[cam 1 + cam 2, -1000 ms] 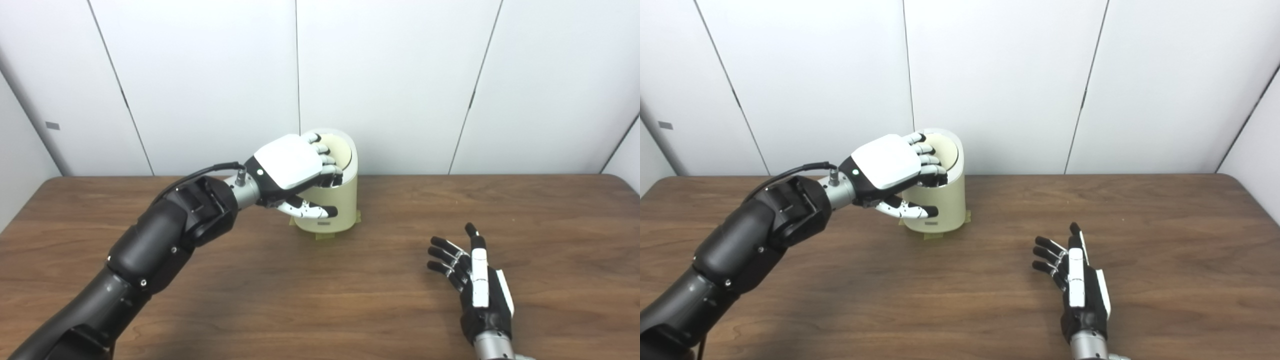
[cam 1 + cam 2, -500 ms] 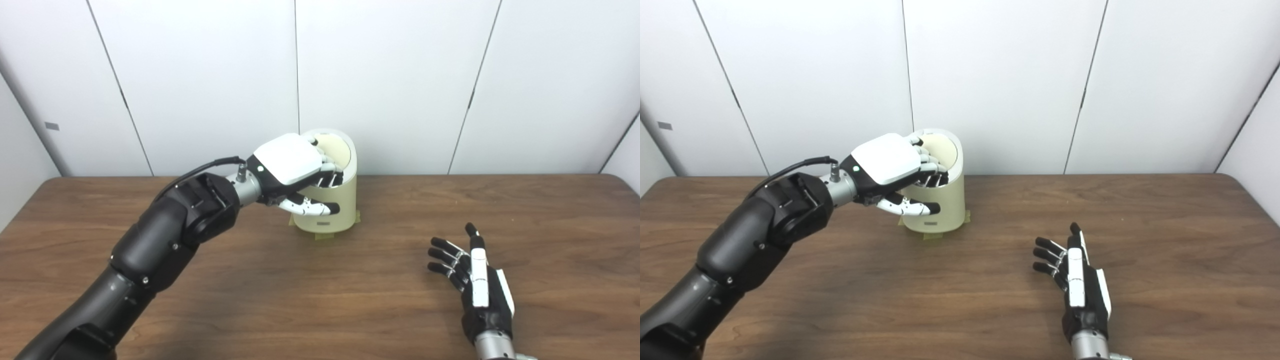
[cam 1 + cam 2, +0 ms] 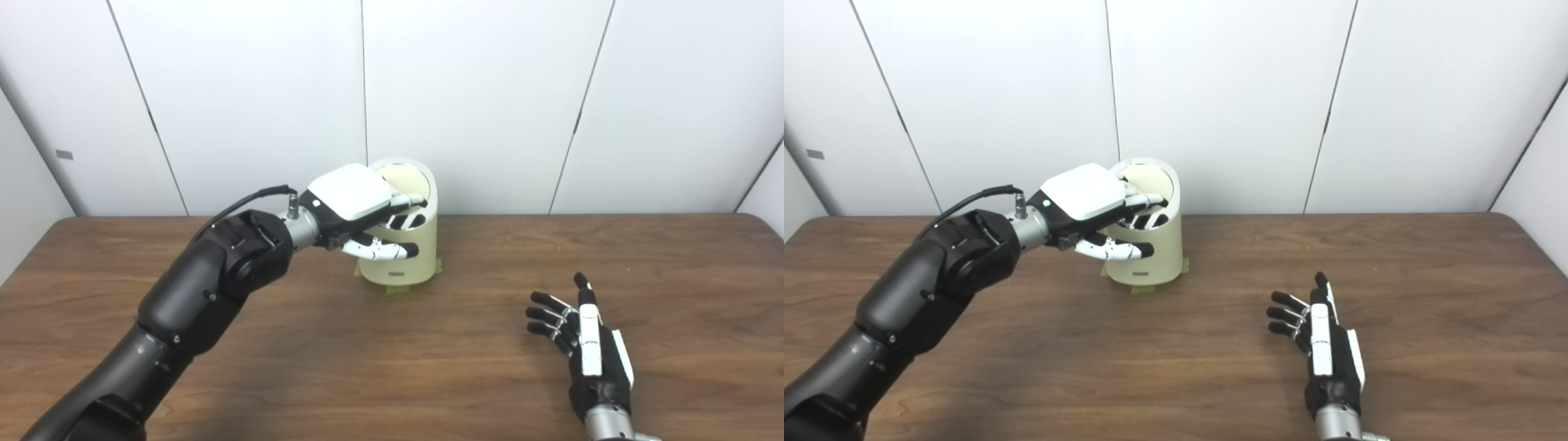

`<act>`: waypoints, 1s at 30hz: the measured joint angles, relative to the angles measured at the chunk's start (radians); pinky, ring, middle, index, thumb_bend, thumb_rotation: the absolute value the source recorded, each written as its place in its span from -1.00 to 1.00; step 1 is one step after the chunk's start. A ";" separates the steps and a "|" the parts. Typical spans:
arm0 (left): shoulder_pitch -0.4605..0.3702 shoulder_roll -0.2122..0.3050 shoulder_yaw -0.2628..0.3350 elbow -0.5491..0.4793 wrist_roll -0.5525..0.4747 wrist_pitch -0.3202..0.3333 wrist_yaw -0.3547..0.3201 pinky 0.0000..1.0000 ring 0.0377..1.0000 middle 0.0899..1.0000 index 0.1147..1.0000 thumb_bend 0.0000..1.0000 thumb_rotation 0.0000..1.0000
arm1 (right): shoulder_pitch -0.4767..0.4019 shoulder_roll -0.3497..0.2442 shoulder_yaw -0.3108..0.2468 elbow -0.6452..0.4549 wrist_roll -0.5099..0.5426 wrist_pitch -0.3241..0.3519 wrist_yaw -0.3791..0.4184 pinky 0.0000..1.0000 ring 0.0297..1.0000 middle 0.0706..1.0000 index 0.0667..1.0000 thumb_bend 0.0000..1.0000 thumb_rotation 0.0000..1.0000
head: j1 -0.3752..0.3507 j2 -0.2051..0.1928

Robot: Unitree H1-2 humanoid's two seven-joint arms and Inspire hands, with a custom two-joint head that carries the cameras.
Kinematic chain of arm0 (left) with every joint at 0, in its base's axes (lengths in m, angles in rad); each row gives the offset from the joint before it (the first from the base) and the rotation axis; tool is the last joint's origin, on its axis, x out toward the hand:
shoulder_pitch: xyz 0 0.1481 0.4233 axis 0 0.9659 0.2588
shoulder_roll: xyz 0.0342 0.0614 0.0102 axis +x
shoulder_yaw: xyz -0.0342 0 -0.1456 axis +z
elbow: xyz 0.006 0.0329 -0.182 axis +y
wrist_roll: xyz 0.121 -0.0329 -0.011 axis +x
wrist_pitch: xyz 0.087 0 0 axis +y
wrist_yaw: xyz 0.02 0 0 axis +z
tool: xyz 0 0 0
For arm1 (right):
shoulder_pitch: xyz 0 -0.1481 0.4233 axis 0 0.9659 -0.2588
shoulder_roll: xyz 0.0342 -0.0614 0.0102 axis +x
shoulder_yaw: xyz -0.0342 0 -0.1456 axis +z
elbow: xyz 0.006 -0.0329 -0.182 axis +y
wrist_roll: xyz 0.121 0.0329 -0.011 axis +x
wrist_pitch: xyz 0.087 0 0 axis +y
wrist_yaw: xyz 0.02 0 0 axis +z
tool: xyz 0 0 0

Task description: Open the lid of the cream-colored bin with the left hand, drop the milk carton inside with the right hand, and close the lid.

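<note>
cream bin (image 3: pixel 401 260), left hand (image 3: pixel 358 205) fingers inside; right hand (image 3: pixel 591 352) spread

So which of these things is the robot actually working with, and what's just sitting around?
Part of the job:
- cream-colored bin
- its lid, tipped up at the back
- left robot hand, fingers in the bin's mouth
- right robot hand, open and empty above the table

Just there:
- wooden table
- tape tabs at the bin's base

No milk carton shows.

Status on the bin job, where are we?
No milk carton in view, so it may already be inside. In hand: left hand at the tilted lid of the cream-colored cylindrical bin. Right hand open, empty. Left: lid flat.
</note>
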 measured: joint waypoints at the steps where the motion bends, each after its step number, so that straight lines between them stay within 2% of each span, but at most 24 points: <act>1: 0.000 0.000 -0.001 0.000 0.000 0.001 -0.001 0.79 0.65 0.65 0.88 -0.06 1.00 | -0.001 0.002 -0.002 0.002 0.001 -0.002 -0.003 0.14 0.21 0.31 0.95 -0.08 0.95 | 0.000 0.000; 8: 0.004 0.000 -0.009 -0.028 0.000 0.015 -0.009 0.83 0.70 0.69 0.91 -0.07 1.00 | -0.003 0.006 -0.006 0.007 0.014 -0.013 -0.009 0.12 0.23 0.31 0.95 -0.06 0.96 | 0.002 0.006; 10: 0.010 0.000 -0.007 -0.048 0.001 0.028 -0.010 0.78 0.69 0.68 0.86 -0.10 1.00 | -0.003 0.005 -0.008 0.007 0.021 -0.014 -0.009 0.13 0.21 0.31 0.95 -0.05 0.96 | 0.003 0.005; 13: 0.042 -0.012 0.032 -0.074 -0.005 0.037 0.016 0.68 0.66 0.65 0.78 -0.11 1.00 | -0.003 0.002 -0.013 0.000 0.046 -0.008 -0.005 0.15 0.21 0.33 0.93 -0.04 0.96 | 0.003 0.009; 15: 0.070 -0.034 0.074 -0.099 -0.028 0.052 0.045 0.65 0.67 0.65 0.77 -0.13 1.00 | -0.001 0.000 -0.016 -0.018 0.065 0.020 -0.004 0.15 0.21 0.33 0.92 -0.06 0.95 | 0.005 0.014; 18: 0.115 -0.083 0.171 -0.178 -0.088 0.115 0.072 0.54 0.69 0.69 0.73 -0.15 1.00 | 0.003 -0.008 -0.016 -0.034 0.078 0.043 0.004 0.14 0.18 0.32 0.91 -0.05 0.90 | 0.008 0.018; 21: 0.161 -0.142 0.268 -0.285 -0.178 0.208 0.093 0.49 0.73 0.75 0.74 -0.23 0.99 | 0.013 -0.016 -0.014 -0.064 0.088 0.080 0.011 0.15 0.19 0.35 0.90 -0.07 0.93 | 0.015 0.025; 24: 0.238 -0.203 0.346 -0.383 -0.277 0.304 0.114 0.65 0.81 0.81 0.81 -0.32 0.99 | 0.022 -0.024 -0.011 -0.091 0.087 0.106 0.013 0.17 0.27 0.37 0.85 -0.12 0.93 | 0.017 0.035; 26: 0.302 -0.241 0.382 -0.421 -0.330 0.369 0.120 0.81 0.86 0.83 0.87 -0.24 1.00 | 0.022 -0.035 -0.008 -0.098 0.084 0.106 0.015 0.21 0.34 0.40 0.84 -0.08 0.87 | 0.024 0.035; 28: 0.380 -0.273 0.415 -0.459 -0.378 0.445 0.124 0.83 0.87 0.82 0.88 -0.18 1.00 | 0.022 -0.049 -0.002 -0.101 0.082 0.106 0.026 0.23 0.37 0.41 0.82 -0.06 0.82 | 0.035 0.031; 30: 0.460 -0.293 0.448 -0.491 -0.408 0.482 0.139 0.76 0.84 0.80 0.88 -0.17 1.00 | 0.022 -0.057 0.001 -0.104 0.083 0.106 0.031 0.25 0.39 0.43 0.80 -0.05 0.77 | 0.043 0.026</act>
